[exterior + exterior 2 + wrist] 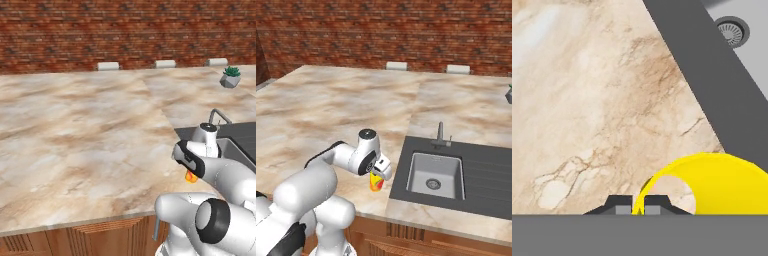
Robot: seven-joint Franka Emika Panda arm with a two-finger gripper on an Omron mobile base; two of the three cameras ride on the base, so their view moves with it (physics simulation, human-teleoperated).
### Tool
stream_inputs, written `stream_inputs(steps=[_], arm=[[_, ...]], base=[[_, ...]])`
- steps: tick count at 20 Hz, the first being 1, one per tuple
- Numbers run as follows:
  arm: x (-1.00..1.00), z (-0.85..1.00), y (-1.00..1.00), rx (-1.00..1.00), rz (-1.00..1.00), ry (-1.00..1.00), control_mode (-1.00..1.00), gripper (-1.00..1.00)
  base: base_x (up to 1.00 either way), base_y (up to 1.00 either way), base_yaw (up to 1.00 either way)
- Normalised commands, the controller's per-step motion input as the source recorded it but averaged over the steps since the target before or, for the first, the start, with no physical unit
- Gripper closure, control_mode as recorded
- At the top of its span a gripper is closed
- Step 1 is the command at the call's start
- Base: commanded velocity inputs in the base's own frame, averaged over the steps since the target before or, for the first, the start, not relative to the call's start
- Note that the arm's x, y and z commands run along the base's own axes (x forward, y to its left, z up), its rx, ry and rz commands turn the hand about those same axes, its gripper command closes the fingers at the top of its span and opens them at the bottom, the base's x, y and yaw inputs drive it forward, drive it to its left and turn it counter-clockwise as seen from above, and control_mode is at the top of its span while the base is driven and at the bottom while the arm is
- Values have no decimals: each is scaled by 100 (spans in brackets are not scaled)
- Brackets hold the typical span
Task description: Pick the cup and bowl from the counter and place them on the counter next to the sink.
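We see the claw point(638, 206) clenched on the rim of the small bright yellow cup with an orange-red band point(375, 182), just above the beige marbled stone surface point(85, 135) beside the dark grey rectangular sink point(435, 174). Cup looks empty in hand view; the basin's drain shows there too. Left base view adds a small grey potted plant point(230, 77).
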Motion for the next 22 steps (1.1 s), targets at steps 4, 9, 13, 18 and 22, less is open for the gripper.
stream_inputs(steps=[4, 9, 13, 18, 22], arm=[[1, -34, 0, 0, 0, 0, -100, 100], [0, -9, 0, 0, 0, 0, -100, 100], [0, 0, 0, 0, 0, 0, -100, -100], [0, 0, 0, 0, 0, 0, -100, -100], [0, 0, 5, 0, 0, 0, -100, -100]], base=[[0, 0, 0], [0, 0, 0], [0, 0, 0], [0, 0, 0], [0, 0, 0]])
